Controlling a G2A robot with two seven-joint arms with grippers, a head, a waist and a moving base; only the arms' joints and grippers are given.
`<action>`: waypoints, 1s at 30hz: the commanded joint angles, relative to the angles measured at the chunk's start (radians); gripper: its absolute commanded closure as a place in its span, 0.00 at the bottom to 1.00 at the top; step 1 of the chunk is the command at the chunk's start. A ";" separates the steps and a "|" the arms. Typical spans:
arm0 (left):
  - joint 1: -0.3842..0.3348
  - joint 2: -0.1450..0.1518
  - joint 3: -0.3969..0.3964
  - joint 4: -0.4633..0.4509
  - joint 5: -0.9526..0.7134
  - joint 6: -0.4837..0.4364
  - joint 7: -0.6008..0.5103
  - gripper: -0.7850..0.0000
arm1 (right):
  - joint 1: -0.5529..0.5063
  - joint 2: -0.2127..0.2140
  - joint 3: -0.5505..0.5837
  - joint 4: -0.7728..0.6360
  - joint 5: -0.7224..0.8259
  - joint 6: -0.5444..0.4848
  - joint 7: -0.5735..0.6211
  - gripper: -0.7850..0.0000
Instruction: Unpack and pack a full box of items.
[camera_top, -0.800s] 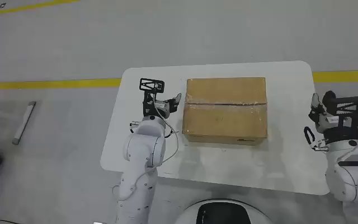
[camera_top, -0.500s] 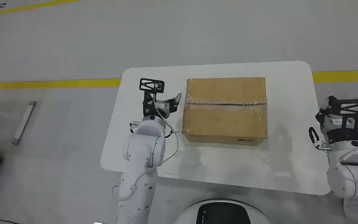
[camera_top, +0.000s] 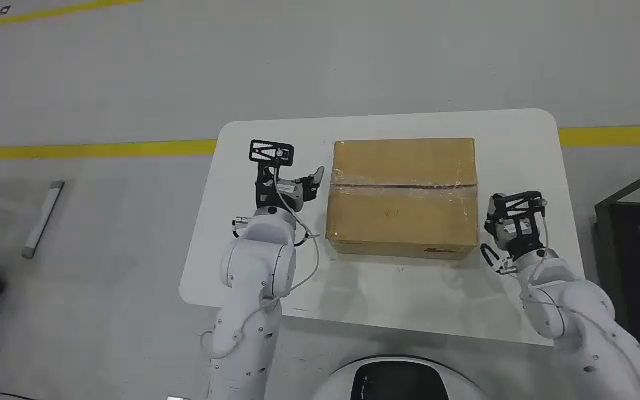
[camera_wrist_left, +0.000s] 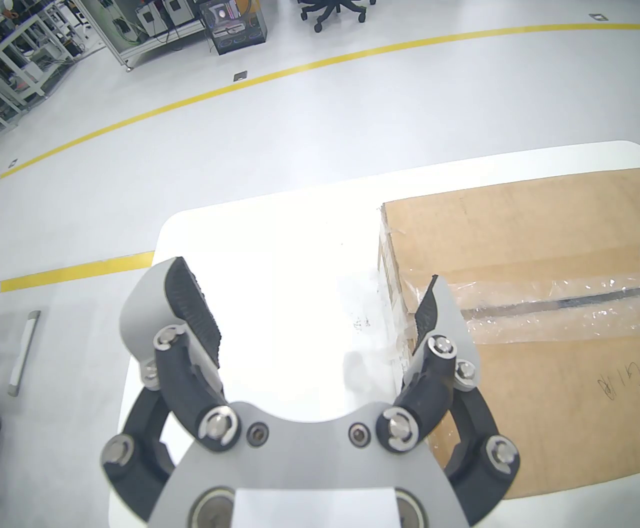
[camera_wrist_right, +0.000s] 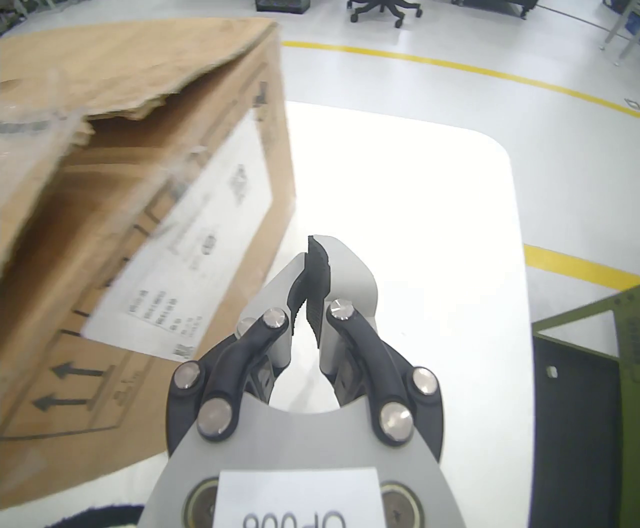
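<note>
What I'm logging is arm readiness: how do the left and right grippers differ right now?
The left gripper is open, fingers spread wide; the right gripper is shut, pads together. The left gripper sits by one end of the box; the right gripper by the opposite, labelled end. Both hold nothing, over the table beside the box.

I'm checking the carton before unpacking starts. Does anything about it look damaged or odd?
Yes. The box has a top flap that is torn, ragged and slightly lifted at the end near the right gripper. The clear tape over the seam is wrinkled. The box sits square on the table.
</note>
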 joint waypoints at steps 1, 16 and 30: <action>0.000 0.000 0.000 0.000 0.000 0.000 0.000 0.00 | 0.011 -0.003 -0.027 0.003 -0.007 -0.008 0.002 1.00; -0.057 -0.010 0.074 -0.024 -0.110 -0.076 0.001 0.00 | -0.026 -0.003 0.033 -0.034 -0.033 0.001 -0.029 1.00; -0.206 -0.040 0.268 0.071 -0.203 -0.186 -0.040 0.00 | -0.131 0.001 0.168 -0.111 -0.019 0.028 -0.051 1.00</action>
